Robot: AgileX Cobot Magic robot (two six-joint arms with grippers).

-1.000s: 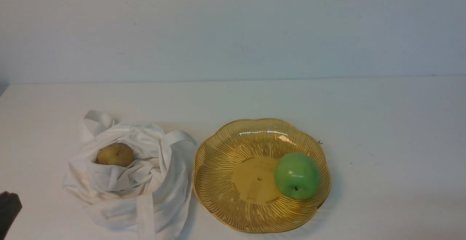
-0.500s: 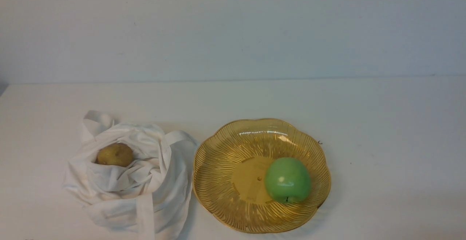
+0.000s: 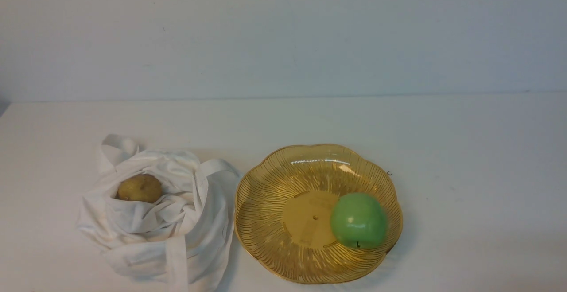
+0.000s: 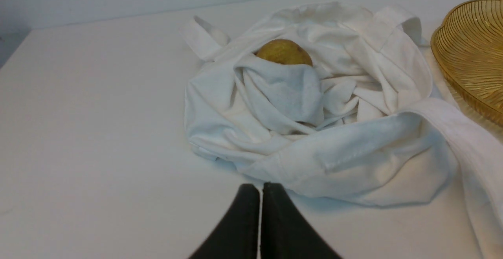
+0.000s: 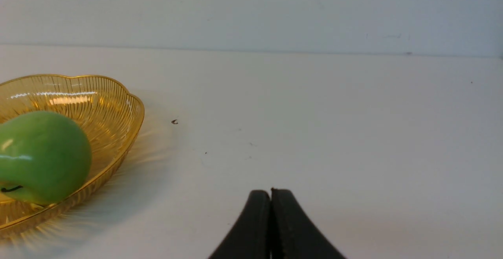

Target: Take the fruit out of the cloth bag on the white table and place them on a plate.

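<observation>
A crumpled white cloth bag (image 3: 155, 221) (image 4: 353, 141) lies on the white table (image 3: 465, 150) at the left. A dull brownish-yellow fruit (image 3: 139, 188) (image 4: 283, 52) sits in its folds, half wrapped. Right of the bag stands the amber plate (image 3: 274, 185) (image 5: 114, 105), with a glossy green apple (image 3: 358, 220) (image 5: 41, 157) lying on its right side. My left gripper (image 4: 261, 190) is shut and empty, low over the table just short of the bag. Beyond the plate's right side, my right gripper (image 5: 270, 194) is shut on nothing. Neither gripper shows in the front view.
A pale wall (image 3: 283, 35) rises behind the table's far edge. One bag strap (image 4: 467, 133) trails toward the plate rim (image 4: 463, 43). A tiny dark speck (image 5: 174, 122) lies on the table beside the plate.
The green apple rocked in the plate, first left, then back toward the right rim. A dark piece of the left arm left the front view's lower left corner.
</observation>
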